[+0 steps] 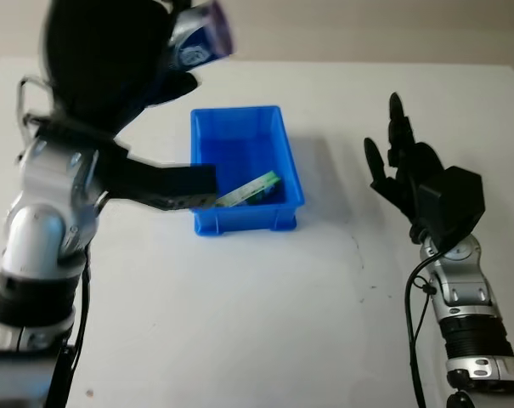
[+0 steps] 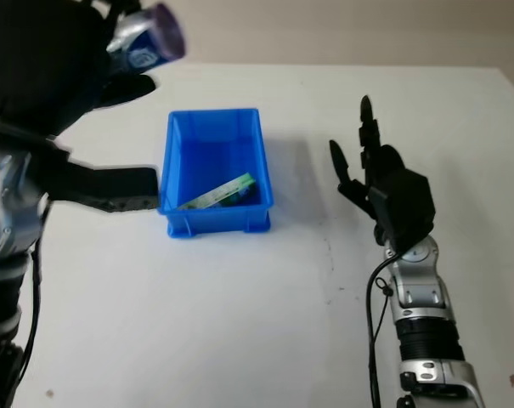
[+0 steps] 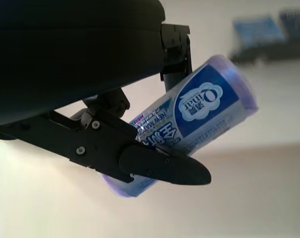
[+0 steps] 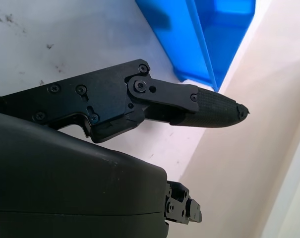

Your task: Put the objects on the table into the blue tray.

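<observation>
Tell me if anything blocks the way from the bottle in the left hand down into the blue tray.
Nothing visible does. The left hand holds the bottle raised beyond the blue tray, whose open top has room beside the green packet.

My left hand: matt black plastic shell, closed around glossy printed canister. Blue tray: smooth shiny plastic. Table: matt white, faintly scuffed. My forearms: brushed metal.

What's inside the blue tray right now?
A flat green packet lies in the blue tray, at its near end. The left arm hides its near-left corner.
</observation>
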Tool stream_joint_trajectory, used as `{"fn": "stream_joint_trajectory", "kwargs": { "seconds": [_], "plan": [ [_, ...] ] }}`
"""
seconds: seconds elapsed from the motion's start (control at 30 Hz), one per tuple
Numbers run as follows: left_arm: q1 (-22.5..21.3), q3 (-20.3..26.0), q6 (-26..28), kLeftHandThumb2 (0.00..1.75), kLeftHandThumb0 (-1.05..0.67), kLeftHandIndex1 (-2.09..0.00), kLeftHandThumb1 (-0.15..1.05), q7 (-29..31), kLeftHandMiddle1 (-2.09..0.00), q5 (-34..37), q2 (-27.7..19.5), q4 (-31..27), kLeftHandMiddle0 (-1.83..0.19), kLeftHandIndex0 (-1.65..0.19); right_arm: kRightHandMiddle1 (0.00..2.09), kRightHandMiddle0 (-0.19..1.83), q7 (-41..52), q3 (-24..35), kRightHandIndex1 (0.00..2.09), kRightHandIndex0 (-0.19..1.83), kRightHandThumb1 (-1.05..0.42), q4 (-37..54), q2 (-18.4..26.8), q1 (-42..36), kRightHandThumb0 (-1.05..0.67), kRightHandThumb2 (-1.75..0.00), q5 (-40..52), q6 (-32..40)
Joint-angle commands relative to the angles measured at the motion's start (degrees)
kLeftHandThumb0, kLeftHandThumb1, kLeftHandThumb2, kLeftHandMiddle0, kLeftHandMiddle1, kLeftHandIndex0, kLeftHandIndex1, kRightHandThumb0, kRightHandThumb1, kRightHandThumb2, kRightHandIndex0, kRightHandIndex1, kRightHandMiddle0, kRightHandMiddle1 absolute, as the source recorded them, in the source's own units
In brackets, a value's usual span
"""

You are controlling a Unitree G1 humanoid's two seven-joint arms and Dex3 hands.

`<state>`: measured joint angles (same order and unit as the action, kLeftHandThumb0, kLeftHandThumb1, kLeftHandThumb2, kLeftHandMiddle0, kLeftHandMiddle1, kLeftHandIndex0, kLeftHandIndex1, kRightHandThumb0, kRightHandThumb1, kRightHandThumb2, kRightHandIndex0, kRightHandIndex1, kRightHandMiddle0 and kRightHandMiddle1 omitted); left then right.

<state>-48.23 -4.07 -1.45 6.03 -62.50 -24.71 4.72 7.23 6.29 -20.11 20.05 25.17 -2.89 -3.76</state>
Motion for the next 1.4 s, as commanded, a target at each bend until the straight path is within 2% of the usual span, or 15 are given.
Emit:
{"fn": "stream_joint_trajectory", "kwargs": {
  "seconds": [0.0, 0.17, 0.33, 0.57, 0.67, 0.7, 0.77, 0.8, 0.83, 0.87, 0.9, 0.93, 1.0, 1.23, 1.37],
  "plan": [
    [-5.2, -1.8, -0.1, 0.34, -0.46, -2.09, 1.05, 1.5, -2.09, 5.2, 2.0, 8.7, -0.92, -0.45, 0.0, -0.19, 0.0, -0.1, 0.0, -0.19, -1.05, 1.5, 0.2, 0.2, -0.74, -0.6, -0.1, 0.3],
    [-10.3, -5.6, -0.1, 0.38, -0.42, -2.09, 1.05, 4.3, -2.09, 13.6, 4.2, 20.6, -1.05, -0.61, 0.0, -0.19, 0.2, 0.3, 0.0, -0.19, -1.05, 2.8, 0.5, -0.9, -0.73, -0.6, 0.4, 0.3],
    [-15.6, -10.0, 2.1, 0.37, -0.4, -2.09, 1.05, 6.7, -2.09, 16.9, 5.9, 33.1, -0.99, -0.66, 0.0, -0.19, -0.1, 0.1, 0.0, -0.19, -1.05, 4.1, 1.0, -1.5, -0.74, -0.61, -0.6, 1.7],
    [-20.9, -17.1, 3.3, 0.33, -0.41, -2.09, 1.05, 5.3, -2.09, 16.4, 6.4, 50.4, -0.72, -0.28, 0.0, -0.19, 0.2, 0.3, 0.0, -0.19, -1.05, 3.9, 0.7, -1.6, -0.74, -0.61, -0.5, 1.2],
    [-22.4, -19.8, 4.0, 0.38, -0.52, -1.73, 1.05, 9.0, -1.92, 16.4, 6.2, 54.1, -0.33, -0.12, 0.0, -0.19, 0.1, 0.4, 0.0, -0.19, -1.05, 3.8, 0.6, -1.7, -0.75, -0.61, -0.5, 1.2],
    [-22.6, -20.4, 3.7, 0.42, -0.6, -1.14, 1.05, 10.5, -1.39, 16.7, 6.0, 54.3, -0.14, 0.06, 0.0, -0.19, -0.1, 0.3, 0.0, -0.19, -1.05, 3.9, 0.6, -1.8, -0.75, -0.61, -0.7, 1.2],
    [-22.7, -20.8, 3.7, 0.44, -0.65, -0.54, 1.05, 12.0, -1.17, 17.5, 5.7, 54.1, -0.05, 0.08, 0.0, -0.19, -0.3, 0.3, 0.0, -0.19, -1.05, 3.8, 0.6, -1.8, -0.76, -0.6, -0.9, 1.1],
    [-22.7, -20.2, 3.9, 0.45, -0.7, -0.32, 1.05, 12.3, -1.63, 18.5, 5.7, 53.7, 0.03, 0.11, 0.0, -0.19, -0.2, 0.3, 0.0, -0.19, -1.05, 3.6, 0.6, -1.8, -0.76, -0.61, -0.8, 0.9],
    [-22.7, -19.5, 3.9, 0.45, -0.72, -0.23, 1.05, 12.6, -1.79, 19.8, 5.6, 53.1, 0.08, 0.12, 0.0, -0.19, -0.1, 0.3, 0.0, -0.19, -1.05, 3.4, 0.7, -1.7, -0.76, -0.61, -0.8, 0.8],
    [-22.6, -19.0, 3.1, 0.47, -0.74, -0.16, 1.05, 12.7, -1.47, 21.0, 5.3, 52.3, 0.13, 0.14, 0.0, -0.19, 0.0, 0.3, 0.0, -0.19, -1.05, 3.3, 0.7, -1.7, -0.76, -0.61, -0.8, 0.8],
    [-22.5, -18.8, 2.4, 0.49, -0.75, -0.1, 1.05, 12.7, -0.73, 21.9, 5.1, 51.9, 0.13, 0.16, 0.0, -0.19, 0.1, 0.3, 0.0, -0.19, -1.05, 3.2, 0.7, -1.6, -0.76, -0.61, -0.8, 0.8],
    [-22.4, -18.1, 2.0, 0.5, -0.76, -0.07, 1.05, 12.8, -0.43, 23.3, 4.8, 50.8, 0.13, 0.17, 0.0, -0.19, 0.2, 0.2, 0.0, -0.19, -1.05, 3.1, 0.8, -1.6, -0.76, -0.61, -0.8, 0.8],
    [-21.9, -15.8, 1.8, 0.48, -0.77, -0.02, 1.05, 12.7, -0.11, 27.0, 4.7, 48.2, 0.18, 0.19, 0.0, -0.19, 0.4, 0.2, 0.0, -0.19, -1.05, 3.0, 0.7, -1.5, -0.76, -0.62, -0.7, 0.6],
    [-17.9, 0.6, 1.4, 0.46, -0.75, -0.06, 1.05, 16.6, -0.08, 52.2, 7.3, 35.1, 0.1, 0.09, 0.0, -0.19, 0.7, -0.2, 0.0, -0.19, -1.05, 3.0, 0.7, -1.0, -0.74, -0.63, -0.9, 0.2],
    [-15.2, 8.2, 10.0, 0.46, -0.7, -0.08, 1.05, 21.1, -0.08, 66.5, 9.1, 24.9, 0.07, 0.06, 0.0, -0.19, 0.1, -0.3, 0.0, -0.19, -1.05, 2.7, 0.3, -0.4, -0.73, -0.63, -1.0, 0.2]
  ]
}}
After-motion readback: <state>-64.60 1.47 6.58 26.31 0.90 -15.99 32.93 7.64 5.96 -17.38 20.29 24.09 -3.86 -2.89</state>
